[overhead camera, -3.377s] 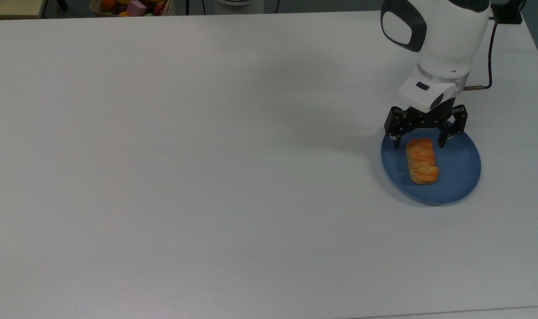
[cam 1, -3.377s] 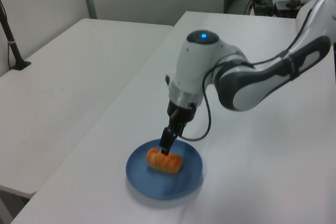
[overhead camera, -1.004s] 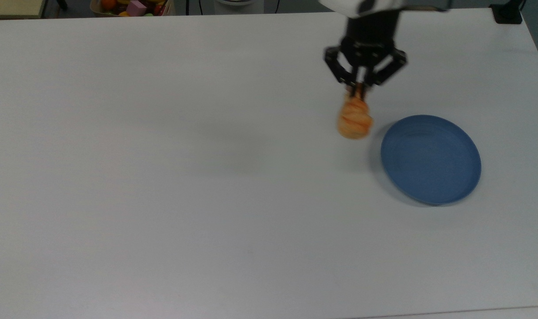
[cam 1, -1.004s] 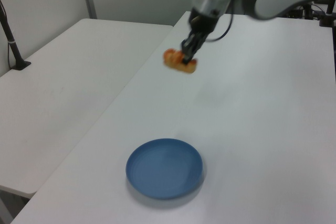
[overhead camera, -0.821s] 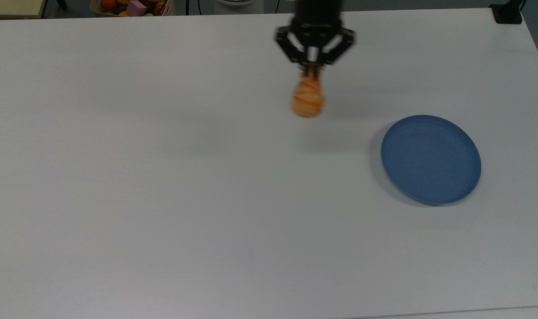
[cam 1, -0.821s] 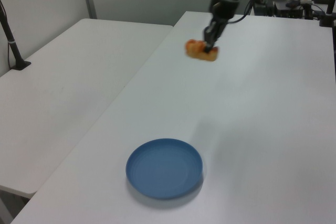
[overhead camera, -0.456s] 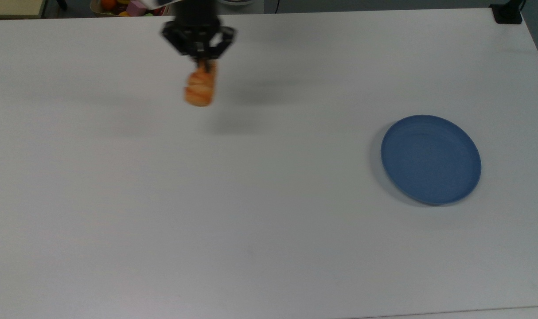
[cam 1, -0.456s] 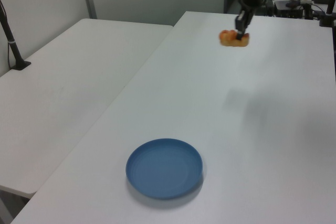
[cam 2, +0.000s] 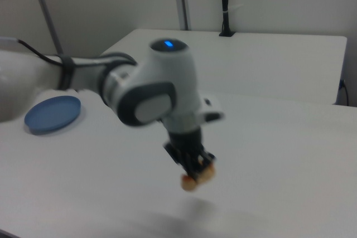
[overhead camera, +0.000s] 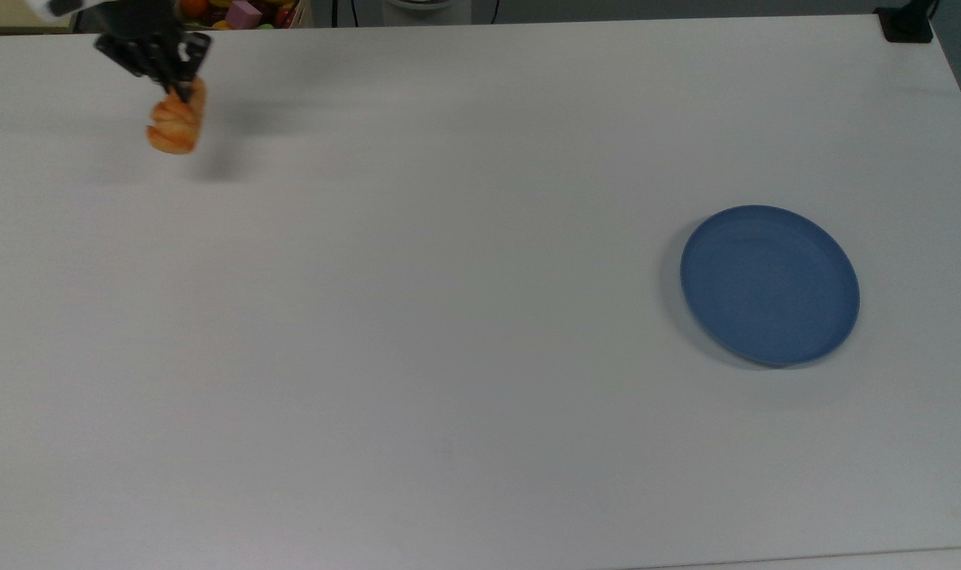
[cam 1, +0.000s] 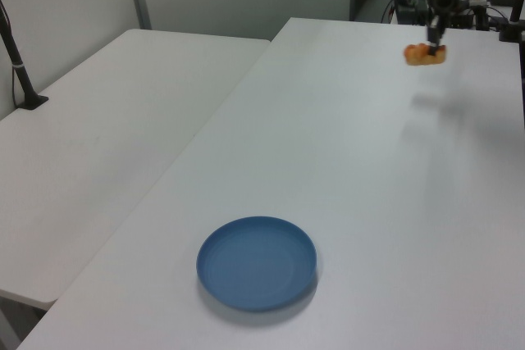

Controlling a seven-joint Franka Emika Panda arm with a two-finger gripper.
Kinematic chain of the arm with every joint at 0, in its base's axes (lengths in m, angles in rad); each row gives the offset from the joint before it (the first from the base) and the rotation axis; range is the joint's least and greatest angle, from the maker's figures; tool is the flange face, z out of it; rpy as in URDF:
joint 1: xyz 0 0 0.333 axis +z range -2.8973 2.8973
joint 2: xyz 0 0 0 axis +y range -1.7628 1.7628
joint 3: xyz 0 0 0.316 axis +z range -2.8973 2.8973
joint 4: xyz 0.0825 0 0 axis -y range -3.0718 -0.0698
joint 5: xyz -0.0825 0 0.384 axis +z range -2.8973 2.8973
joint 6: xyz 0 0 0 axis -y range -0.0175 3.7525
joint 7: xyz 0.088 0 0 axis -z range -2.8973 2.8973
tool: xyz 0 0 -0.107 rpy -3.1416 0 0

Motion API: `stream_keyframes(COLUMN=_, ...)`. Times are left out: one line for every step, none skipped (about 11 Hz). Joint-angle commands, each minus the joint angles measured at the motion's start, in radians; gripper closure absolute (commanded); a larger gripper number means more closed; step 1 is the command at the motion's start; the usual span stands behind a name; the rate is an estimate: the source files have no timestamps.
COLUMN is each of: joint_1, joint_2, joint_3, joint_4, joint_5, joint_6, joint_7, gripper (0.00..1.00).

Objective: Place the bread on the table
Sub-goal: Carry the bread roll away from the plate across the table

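Observation:
The bread (overhead camera: pixel 175 123) is a small golden-orange ridged roll hanging above the white table (overhead camera: pixel 449 317) near the top view's upper left corner. My gripper (overhead camera: pixel 181 89) is shut on its upper end. The left view has the bread (cam 1: pixel 425 53) far back over the table (cam 1: pixel 369 202), under the gripper (cam 1: pixel 432 41). In the right view the bread (cam 2: pixel 196 179) dangles below the gripper (cam 2: pixel 196 166), a short way above the table (cam 2: pixel 279 154), with its shadow beneath.
An empty blue plate (overhead camera: pixel 769 285) lies on the top view's right side; it sits near the front edge in the left view (cam 1: pixel 257 262) and far left in the right view (cam 2: pixel 52 113). A box of colourful objects (overhead camera: pixel 239 12) stands beyond the table's back edge.
The gripper has carried the bread off the blue plate and swept it fast to the top view's left, from above the table's right side to its upper left corner. The plate stays empty.

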Motion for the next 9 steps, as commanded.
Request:
stream_keyframes(joint_1=-0.146, joint_2=0.109, joint_3=0.016, joint_4=-0.008, joint_5=0.023, joint_6=0.178, joint_7=-0.138, gripper=1.00)
stream_keyframes(joint_1=-0.169, joint_2=0.153, joint_3=0.016, joint_4=0.000, joint_5=0.023, joint_6=0.219, joint_7=-0.173, gripper=1.00)
stream_keyframes(joint_1=-0.192, joint_2=0.190, joint_3=0.016, joint_4=0.010, joint_5=0.023, joint_6=0.287, joint_7=-0.179, gripper=1.00)
stream_keyframes(joint_1=-0.206, joint_2=0.230, joint_3=0.015, joint_4=0.027, joint_5=0.023, joint_6=0.328, joint_7=-0.190, gripper=1.00)
stream_keyframes(joint_1=-0.226, joint_2=0.258, joint_3=0.016, joint_4=0.043, joint_5=0.023, joint_6=0.335, joint_7=-0.230, gripper=1.00)
stream_keyframes(joint_1=-0.237, joint_2=0.267, joint_3=0.016, joint_4=0.046, joint_5=0.023, joint_6=0.335, joint_7=-0.264, gripper=1.00)
stream_keyframes(joint_1=-0.257, joint_2=0.273, joint_3=0.016, joint_4=0.053, joint_5=0.023, joint_6=0.335, joint_7=-0.305, gripper=1.00)
stream_keyframes(joint_1=-0.268, joint_2=0.291, joint_3=0.016, joint_4=0.060, joint_5=0.025, joint_6=0.333, joint_7=-0.358, gripper=1.00)
stream_keyframes(joint_1=-0.280, joint_2=0.305, joint_3=0.016, joint_4=0.073, joint_5=0.023, joint_6=0.329, joint_7=-0.406, gripper=0.97)
